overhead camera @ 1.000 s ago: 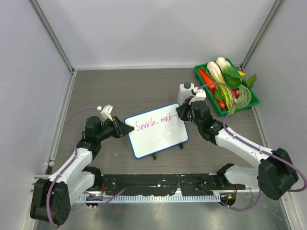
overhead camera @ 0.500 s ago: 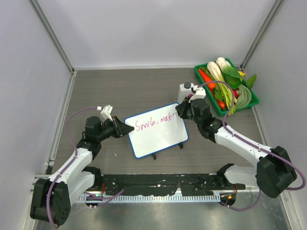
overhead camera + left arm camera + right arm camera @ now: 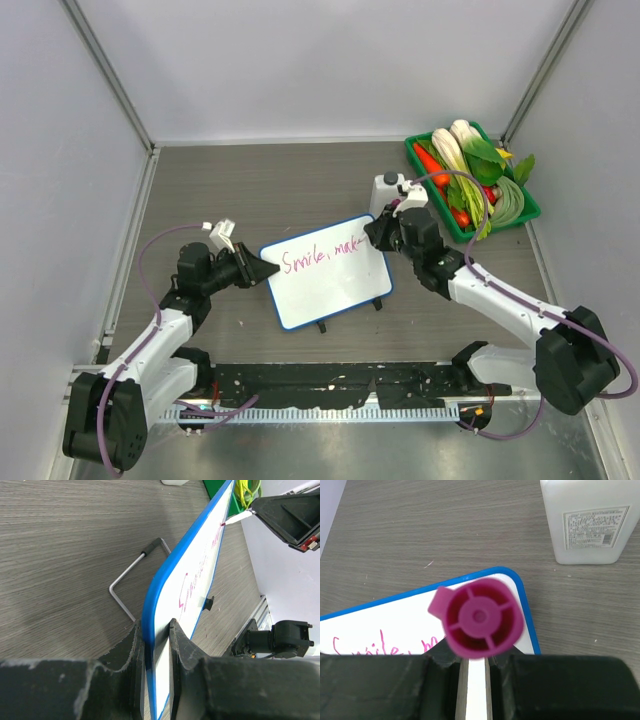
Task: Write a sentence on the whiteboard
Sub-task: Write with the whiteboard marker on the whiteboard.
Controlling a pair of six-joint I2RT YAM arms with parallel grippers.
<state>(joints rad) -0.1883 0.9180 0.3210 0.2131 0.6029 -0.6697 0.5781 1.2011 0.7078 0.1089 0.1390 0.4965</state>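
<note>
Whiteboard seems light, stiff and slick, so my left fingers clamp its left edge; my right fingers grip the magenta marker.

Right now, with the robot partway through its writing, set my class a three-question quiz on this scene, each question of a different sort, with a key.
1. True or false: the left gripper is shut on the edge of the small blue-rimmed white whiteboard.
2. What does the right gripper hold? A: a magenta plastic marker pen. B: a metal spoon. C: a yellow sponge.
3. Fill the gap: the pink handwritten sentence on the board begins with the word ____.

Key: 1 true; 2 A; 3 Smile.
</note>
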